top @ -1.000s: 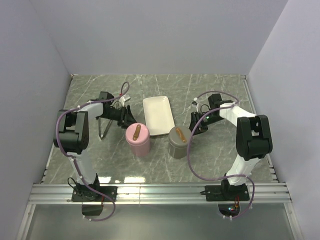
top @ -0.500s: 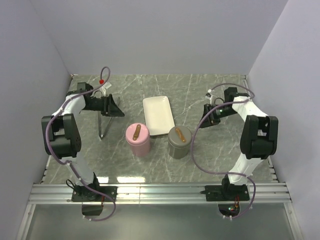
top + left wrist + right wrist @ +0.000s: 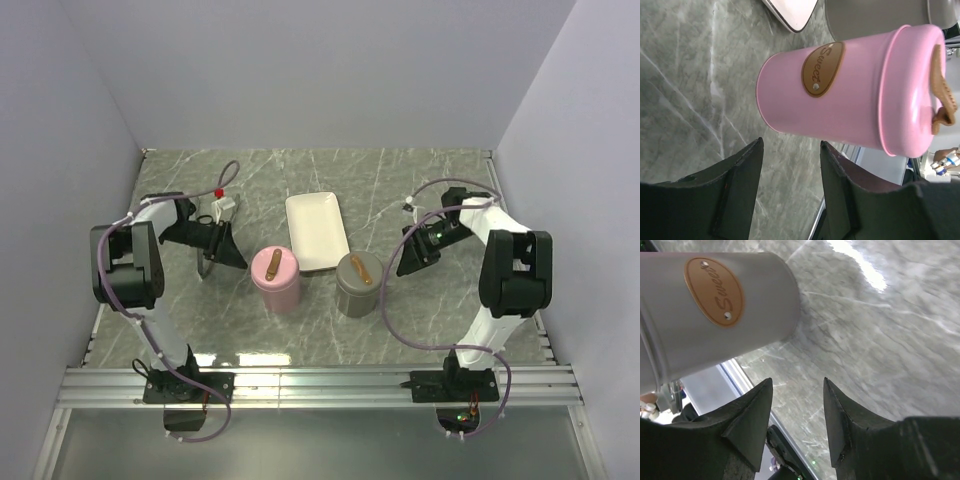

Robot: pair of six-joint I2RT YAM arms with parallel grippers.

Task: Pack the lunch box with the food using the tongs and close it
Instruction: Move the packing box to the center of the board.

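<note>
Marble-pattern grey-green table (image 3: 440, 320) is boxed in by pale lilac walls (image 3: 330, 70) on the left, far and right sides, with an aluminium rail (image 3: 320, 380) along the near edge. Free floor: the strip between the two tins and the rail, the far band behind the tray, and the right side past the right arm. The centre is tight. A pink cylindrical lidded tin (image 3: 275, 277) and a grey cylindrical lidded tin (image 3: 358, 283) stand upright side by side but apart, both lids on, just near of a white rectangular tray (image 3: 318, 230). Each tin has a brown oval "Sweet" badge on its wall and a brown strap on its lid. The long thin silver metal tongs (image 3: 203, 267) lie flat on the table's left side, mostly under the left gripper (image 3: 232, 258), with the near end and parts of the far end showing. Left gripper (image 3: 791, 150) has its jaws partly apart with nothing between them, aimed at the pink tin's wall, not touching. Right gripper (image 3: 796, 390) (image 3: 410, 262) is the same, part-open and empty, facing the grey tin from the right with a gap between.
</note>
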